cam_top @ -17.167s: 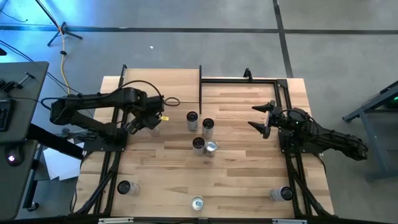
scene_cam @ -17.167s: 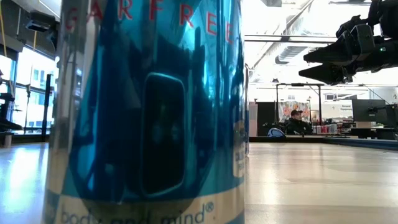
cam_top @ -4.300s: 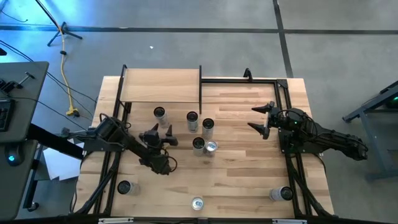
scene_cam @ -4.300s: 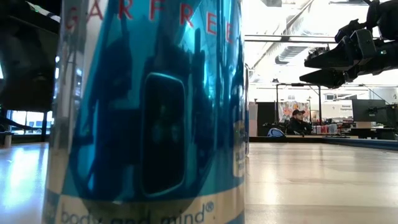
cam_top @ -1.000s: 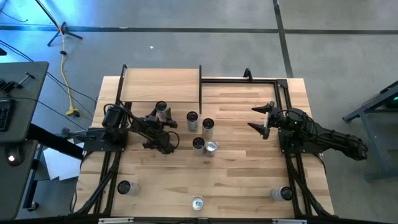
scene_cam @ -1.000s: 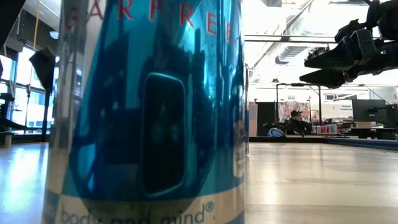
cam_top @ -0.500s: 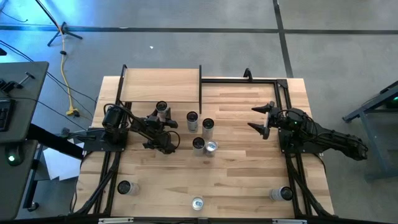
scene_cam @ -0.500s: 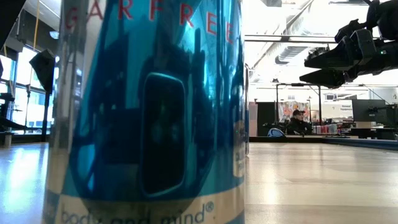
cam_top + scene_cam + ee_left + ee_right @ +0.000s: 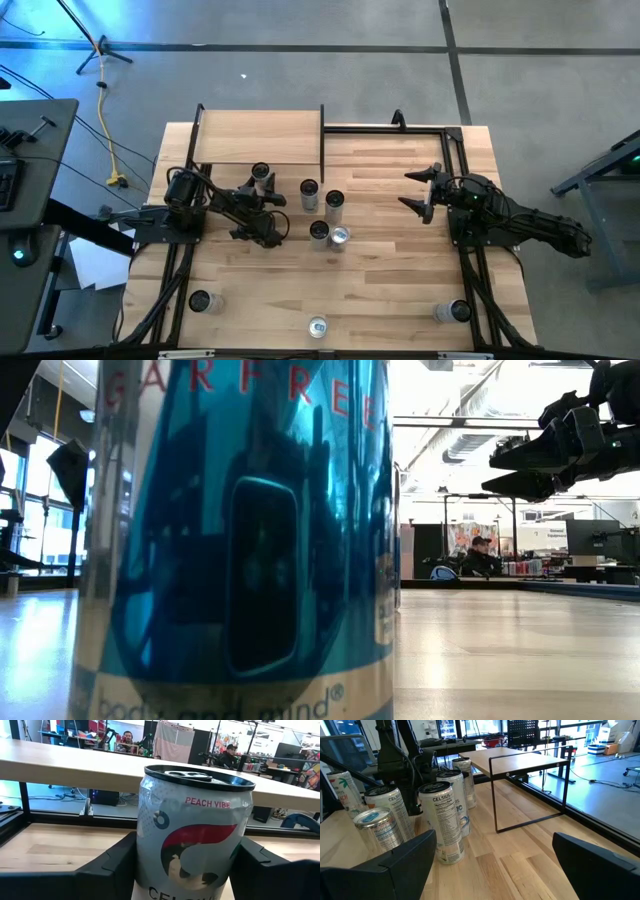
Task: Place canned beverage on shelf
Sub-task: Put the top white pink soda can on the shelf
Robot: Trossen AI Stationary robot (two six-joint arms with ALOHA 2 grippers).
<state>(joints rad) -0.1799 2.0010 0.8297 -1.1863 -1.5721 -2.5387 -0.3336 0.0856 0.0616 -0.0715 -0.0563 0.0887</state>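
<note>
My left gripper now pinching can, fingers flanking it. Second ago same pose, so grasp settled. Can on table just before shelf; lift next. Right gripper spread, idle.

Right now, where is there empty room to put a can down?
The shelf board is bare along its whole top. Open table lies between the middle cans and the front edge. It is crowded where the left gripper holds the peach can.
</note>
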